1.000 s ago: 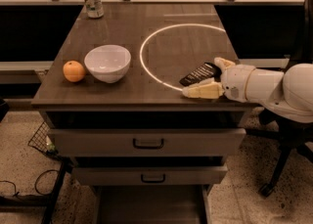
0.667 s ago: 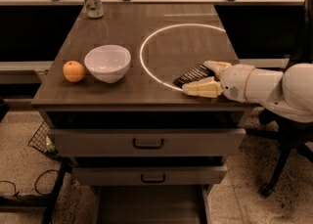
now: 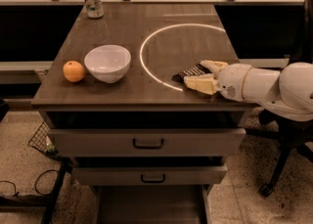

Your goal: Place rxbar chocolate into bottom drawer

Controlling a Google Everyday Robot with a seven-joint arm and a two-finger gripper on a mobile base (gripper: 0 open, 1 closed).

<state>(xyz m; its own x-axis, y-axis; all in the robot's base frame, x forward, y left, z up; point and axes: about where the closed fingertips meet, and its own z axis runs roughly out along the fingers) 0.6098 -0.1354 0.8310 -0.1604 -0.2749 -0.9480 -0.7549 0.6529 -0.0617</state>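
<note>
The rxbar chocolate (image 3: pixel 188 73), a flat black wrapper, lies on the right side of the tabletop, on the edge of a white ring. My gripper (image 3: pixel 195 73) reaches in from the right. Its two cream fingers (image 3: pixel 199 84) are closed on the bar's right end, at tabletop height. The bottom drawer (image 3: pixel 112 208) is pulled out below the two handled drawers, a plain grey tray at the bottom edge of the camera view. Its inside shows nothing in it.
A white bowl (image 3: pixel 107 62) and an orange (image 3: pixel 74 71) sit on the left of the tabletop (image 3: pixel 161 27). A can (image 3: pixel 92 0) stands at the back left. A chair base (image 3: pixel 274 169) stands to the right, and a wire basket (image 3: pixel 41 140) to the left of the cabinet.
My gripper and the rxbar chocolate have shifted slightly to the left along the tabletop. The rest is unchanged.
</note>
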